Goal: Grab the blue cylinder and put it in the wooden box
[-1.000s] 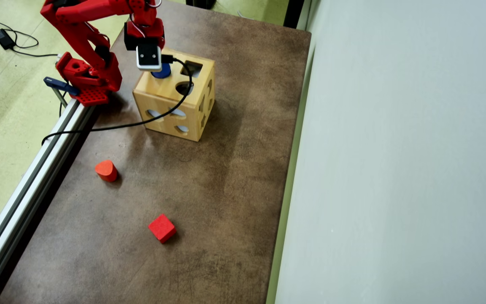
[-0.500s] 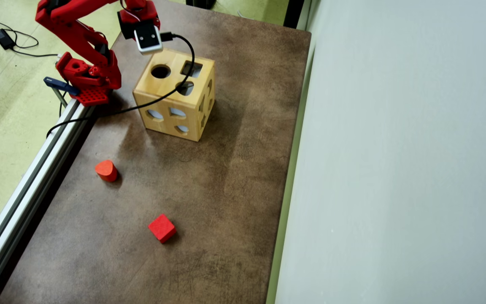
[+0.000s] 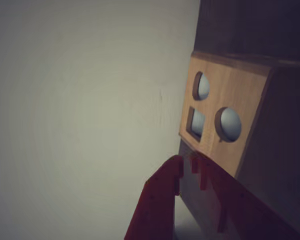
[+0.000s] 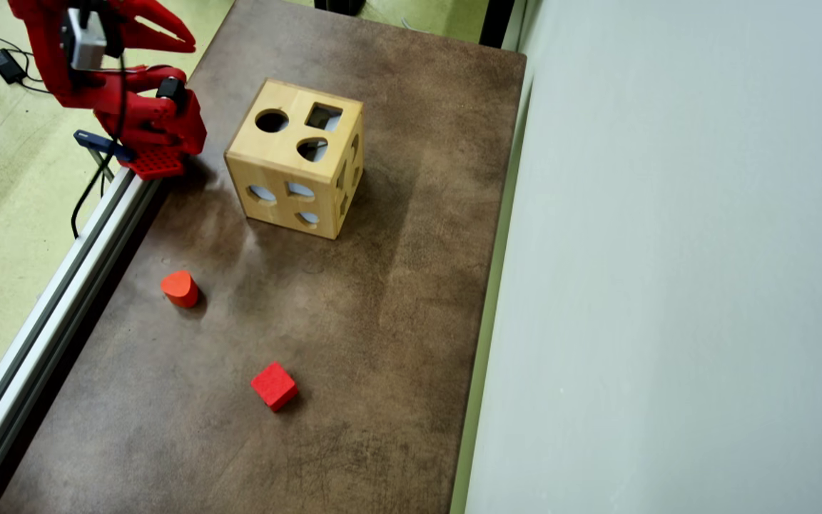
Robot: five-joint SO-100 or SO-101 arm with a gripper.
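The wooden box (image 4: 284, 148) stands on the brown table at the back, with round, square and other cut-outs in its top and sides. The wrist view shows one holed face of the box (image 3: 231, 84) to the right, beyond the red fingertips. The blue cylinder is hidden in both views. My red gripper (image 4: 190, 44) is drawn back high at the top left of the overhead view, left of the box and well apart from it. Its fingertips nearly meet and hold nothing, as the wrist view of the gripper (image 3: 188, 159) also shows.
An orange-red rounded block (image 4: 180, 288) lies near the table's left edge and a red cube (image 4: 274, 385) lies nearer the front. An aluminium rail (image 4: 47, 307) runs along the left side. A pale wall (image 4: 668, 285) bounds the right. The arm's base (image 4: 147, 139) sits left of the box.
A second ago the gripper was over the box's round hole with the blue cylinder there; the cylinder then vanished from view. The arm has since swung back to the upper left.
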